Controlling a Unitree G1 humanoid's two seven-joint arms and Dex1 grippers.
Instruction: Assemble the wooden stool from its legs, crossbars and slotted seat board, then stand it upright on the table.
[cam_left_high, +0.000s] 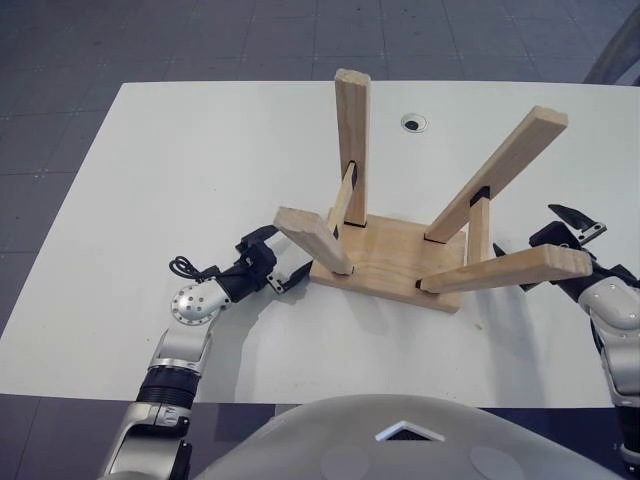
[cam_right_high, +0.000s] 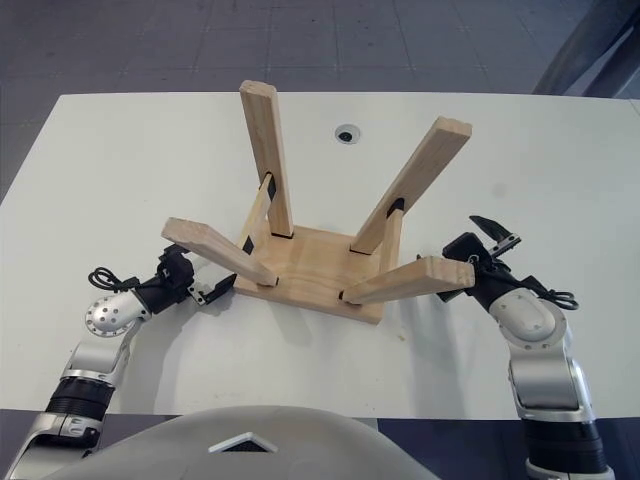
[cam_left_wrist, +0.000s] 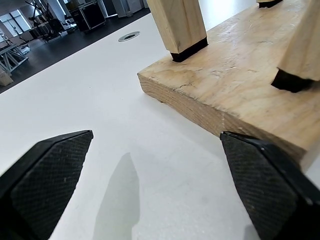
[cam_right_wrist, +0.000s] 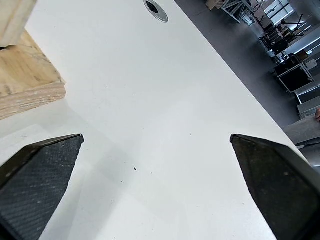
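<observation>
Two crossbars (cam_left_high: 344, 198) half hidden behind upturned legs (cam_left_high: 353, 140)

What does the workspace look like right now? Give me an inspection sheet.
Surface: white table, round grommet hole at far side.
Job's things: pale wooden stool upside down, seat board flat on table, legs up, crossbars fitted; not yet upright.
Clutter: nothing seen.
Pincers: left pincer open, low at the seat board's left edge; right pincer open, beside the near right leg; neither holds anything.
Cables: black cable loop at each wrist.
Surroundings: dark grey tiled floor; racks and cases behind.
</observation>
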